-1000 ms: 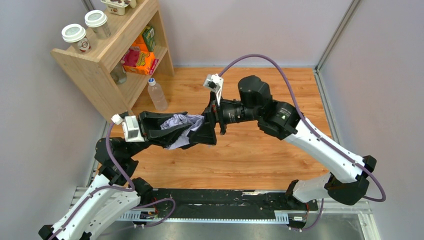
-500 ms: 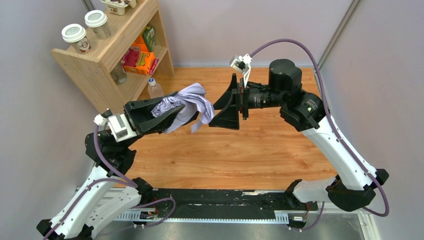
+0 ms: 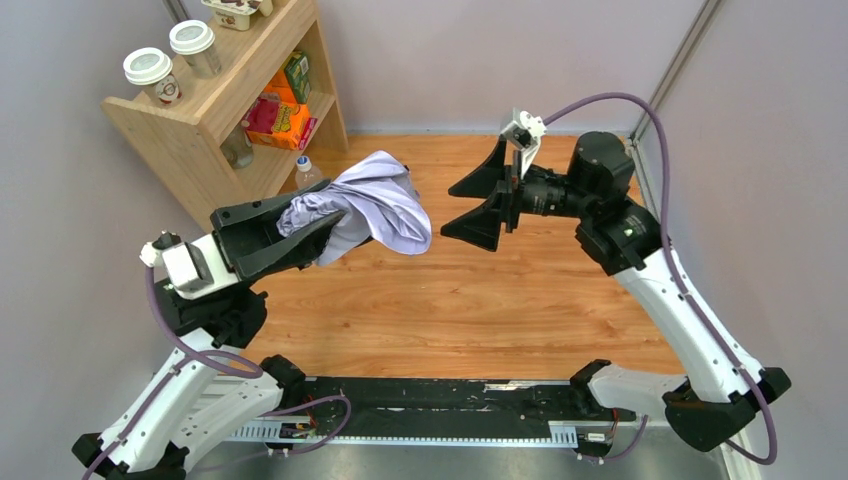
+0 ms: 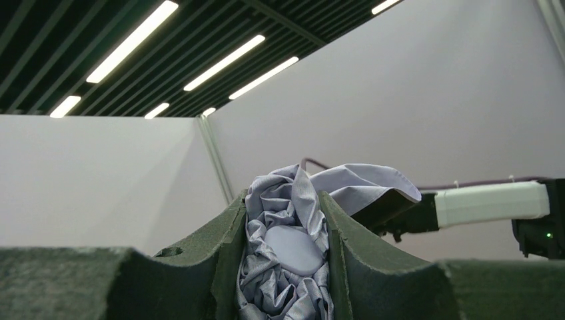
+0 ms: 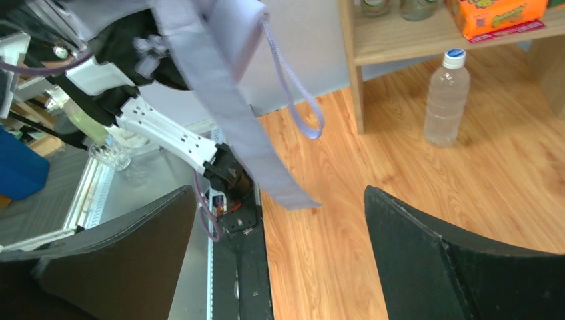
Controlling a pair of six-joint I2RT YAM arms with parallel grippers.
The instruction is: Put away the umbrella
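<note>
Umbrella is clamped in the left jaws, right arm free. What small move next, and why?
Probably swing the left gripper toward the wooden shelf. Its jaws are shut on the bunched umbrella, held above the table, while the right gripper stands open and apart from it, so nothing else restrains it. Loose fabric hangs down, so go slowly.

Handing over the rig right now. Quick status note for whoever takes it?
Left tool: shut on the umbrella, holding it in the air near the shelf.
Right tool: open, empty, facing the umbrella but apart from it.
Umbrella: fabric bunched and loose, strap dangling, off the table.
Done: umbrella picked up.
Left: tidy the loose fabric and stow it, possibly on the shelf.
</note>
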